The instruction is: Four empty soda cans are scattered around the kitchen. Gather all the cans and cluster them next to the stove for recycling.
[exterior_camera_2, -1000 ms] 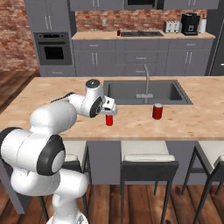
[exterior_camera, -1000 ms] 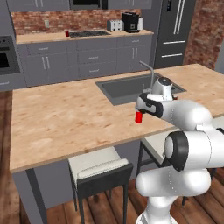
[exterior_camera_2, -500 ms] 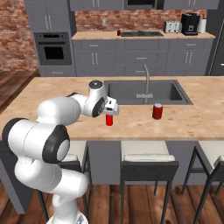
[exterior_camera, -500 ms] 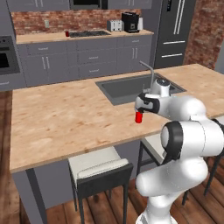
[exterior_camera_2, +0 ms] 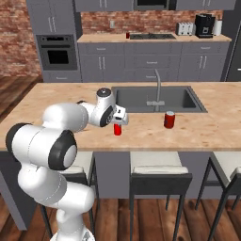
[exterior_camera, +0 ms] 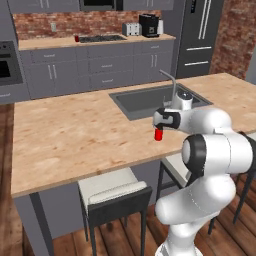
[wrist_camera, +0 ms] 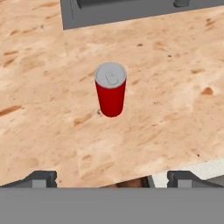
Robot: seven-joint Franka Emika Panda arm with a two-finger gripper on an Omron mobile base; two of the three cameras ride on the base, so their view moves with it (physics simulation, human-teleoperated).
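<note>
1. The claw (wrist_camera: pixel 111 179) stands wide open and holds nothing — its two dark finger tips (wrist_camera: pixel 40 178) rise far apart at the bottom of the hand view, with bare wood between them.
2. Ahead of the claw in the hand view a small red cylindrical soda can with a silver-grey top (wrist_camera: pixel 110 89) stands upright on the light wooden table (wrist_camera: pixel 175 109); the tips do not touch it.
3. In the left base view the same can (exterior_camera: pixel 158 134) shows just below the claw (exterior_camera: pixel 161 123), on the table (exterior_camera: pixel 75 140) near its front edge and just in front of the sunken grey sink (exterior_camera: pixel 145 99).
4. In the right base view the claw (exterior_camera_2: pixel 121 118) hangs over that can (exterior_camera_2: pixel 117 129), which stands on the table (exterior_camera_2: pixel 197 129) in front of the sink's (exterior_camera_2: pixel 155 98) left corner.
5. A second red soda can with a silver-grey top (exterior_camera_2: pixel 169 119) stands upright on the table to the right of the first, well apart from it, just in front of the sink near the thin grey curved faucet (exterior_camera_2: pixel 157 84).
6. On the grey back counter (exterior_camera_2: pixel 103 38) a third red can (exterior_camera_2: pixel 127 35) stands just beside the left end of the flat black cooktop stove (exterior_camera_2: pixel 151 36); the left base view shows this can (exterior_camera: pixel 77 38) and the stove (exterior_camera: pixel 102 38) too.
7. Grey bar stools with pale cushions (exterior_camera_2: pixel 159 165) stand under the table's front edge — one (exterior_camera: pixel 111 189) shows in the left base view as well.
</note>
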